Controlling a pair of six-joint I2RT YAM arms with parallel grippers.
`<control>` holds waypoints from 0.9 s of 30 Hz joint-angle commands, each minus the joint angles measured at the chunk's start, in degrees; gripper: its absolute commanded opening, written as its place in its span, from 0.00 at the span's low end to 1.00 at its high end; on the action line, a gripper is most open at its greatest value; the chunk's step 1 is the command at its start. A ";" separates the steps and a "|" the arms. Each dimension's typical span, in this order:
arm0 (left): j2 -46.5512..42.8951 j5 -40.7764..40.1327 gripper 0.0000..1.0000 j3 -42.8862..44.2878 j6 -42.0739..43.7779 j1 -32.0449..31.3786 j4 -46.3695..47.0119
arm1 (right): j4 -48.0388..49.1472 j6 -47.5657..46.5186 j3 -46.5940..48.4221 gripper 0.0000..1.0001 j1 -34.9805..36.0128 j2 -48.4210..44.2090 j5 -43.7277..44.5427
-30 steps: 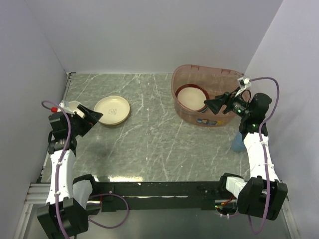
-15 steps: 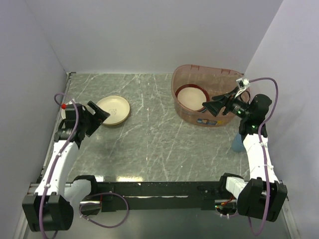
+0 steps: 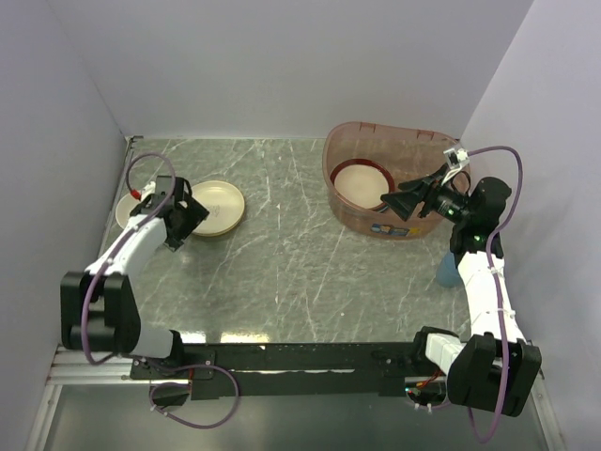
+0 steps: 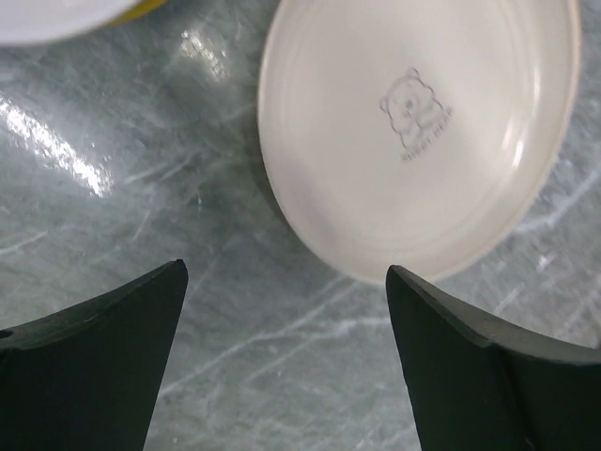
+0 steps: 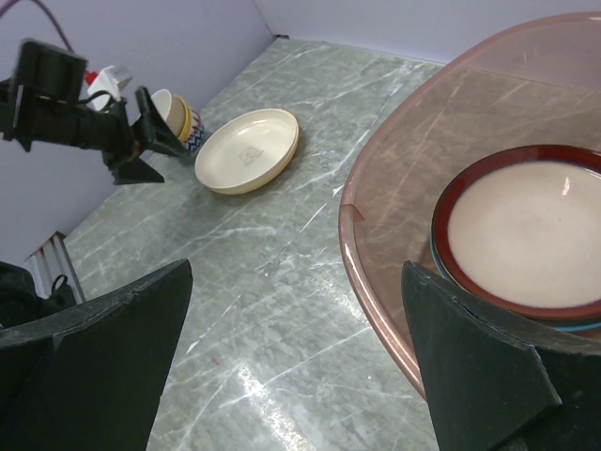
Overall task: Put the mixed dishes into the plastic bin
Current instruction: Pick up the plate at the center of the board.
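Note:
A cream dish with a bear stamp lies on the marble table at the left. My left gripper hovers open just short of the dish's near rim, holding nothing. A bowl, white inside with a yellow patterned outside, stands left of that arm. The pinkish plastic bin sits at the back right with a cream, red-rimmed plate inside. My right gripper hangs open and empty over the bin's front-left rim. A light blue cup stands by the right arm.
Purple walls close in the table on the left, back and right. The left arm reaches over the table's left side beside the bowl. A metal rail runs along the near edge between the arm bases.
The left arm has lowered its gripper beside the cream dish, uncovering the bowl at the left. The right arm has barely shifted.

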 commanded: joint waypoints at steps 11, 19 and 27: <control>11.78 -5.91 0.68 5.90 -2.53 -0.23 1.56 | 0.76 -1.72 1.28 1.00 -0.28 -0.17 -1.26; 13.72 -6.96 0.56 7.48 -2.71 -0.23 2.35 | 0.32 -1.89 1.55 1.00 -0.19 -0.17 -1.35; 13.72 -7.58 0.53 6.52 -3.41 -0.23 3.84 | 0.14 -2.16 1.64 1.00 -0.28 -0.09 -1.35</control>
